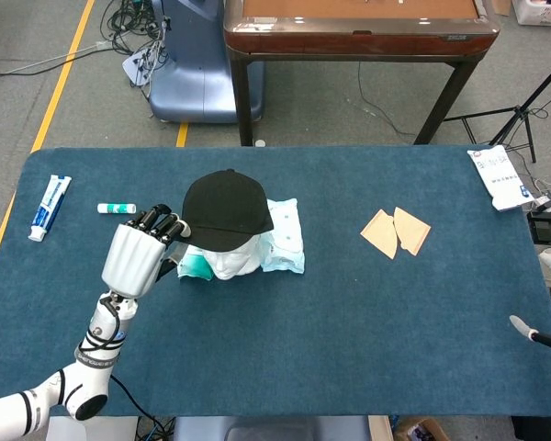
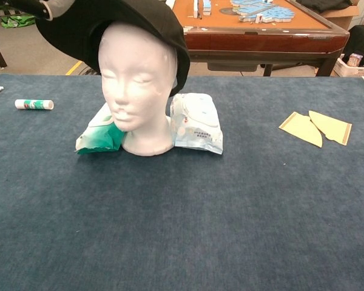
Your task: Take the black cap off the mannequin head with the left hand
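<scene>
Nearest us, at the lower left of the head view, we see our left hand [image 1: 136, 256] raised above the blue worktop [image 1: 349, 322], its fingers [image 1: 162, 224] clamped on the brim of the black cap [image 1: 224, 208]. The cap is tipped up at the front and pushed back, so in the chest view it clings only to the crown and back of the white mannequin head [image 2: 136, 85], whose face is bare. A green packet [image 2: 98, 134] and a white wipes packet [image 2: 197, 123] flank the head's base. Two tan paper pieces [image 1: 396, 231] lie right of centre. Farther left we see a small tube [image 1: 116, 209] and a toothpaste tube [image 1: 50, 206]. Our right hand is at the right edge of the head view.
</scene>
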`<move>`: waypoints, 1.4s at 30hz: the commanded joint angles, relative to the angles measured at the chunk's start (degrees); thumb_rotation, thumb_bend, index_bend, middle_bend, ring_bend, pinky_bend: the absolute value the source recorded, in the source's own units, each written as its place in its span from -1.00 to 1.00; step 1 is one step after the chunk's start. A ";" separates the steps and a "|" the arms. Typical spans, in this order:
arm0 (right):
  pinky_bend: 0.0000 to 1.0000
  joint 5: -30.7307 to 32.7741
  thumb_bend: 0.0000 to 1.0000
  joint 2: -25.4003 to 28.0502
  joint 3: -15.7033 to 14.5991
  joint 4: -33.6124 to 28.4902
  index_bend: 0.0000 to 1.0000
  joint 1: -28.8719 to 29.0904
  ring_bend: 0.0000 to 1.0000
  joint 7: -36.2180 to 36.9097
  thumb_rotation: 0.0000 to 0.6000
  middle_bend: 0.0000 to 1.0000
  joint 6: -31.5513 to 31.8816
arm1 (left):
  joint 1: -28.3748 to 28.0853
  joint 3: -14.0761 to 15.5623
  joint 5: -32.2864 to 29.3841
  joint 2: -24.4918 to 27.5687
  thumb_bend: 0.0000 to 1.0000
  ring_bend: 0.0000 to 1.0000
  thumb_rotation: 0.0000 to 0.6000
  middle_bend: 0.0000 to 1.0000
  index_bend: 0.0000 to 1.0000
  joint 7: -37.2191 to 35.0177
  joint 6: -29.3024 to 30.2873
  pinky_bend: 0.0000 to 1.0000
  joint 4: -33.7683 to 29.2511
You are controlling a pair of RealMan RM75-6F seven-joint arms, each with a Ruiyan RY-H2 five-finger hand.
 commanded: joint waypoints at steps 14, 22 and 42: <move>-0.67 0.03 -1.00 0.04 -0.01 0.03 -0.74 0.06 -0.83 0.11 1.00 -0.67 -0.18 | -3.20 -3.18 -3.48 0.17 -0.01 -0.25 1.00 0.23 0.17 2.02 -1.94 0.22 0.12; -0.67 -0.03 -1.00 0.08 -0.03 0.06 -0.74 0.05 -0.83 0.22 1.00 -0.67 -0.18 | -5.18 -5.17 -6.19 0.18 -0.01 -0.25 1.00 0.23 0.17 3.18 -3.15 0.22 1.03; -0.67 -0.26 -1.00 0.12 -0.09 0.15 -0.74 -0.04 -0.83 0.56 1.00 -0.67 0.01 | -7.77 -8.92 -15.17 1.10 -0.01 -0.25 1.00 0.23 0.18 5.79 -4.44 0.22 6.18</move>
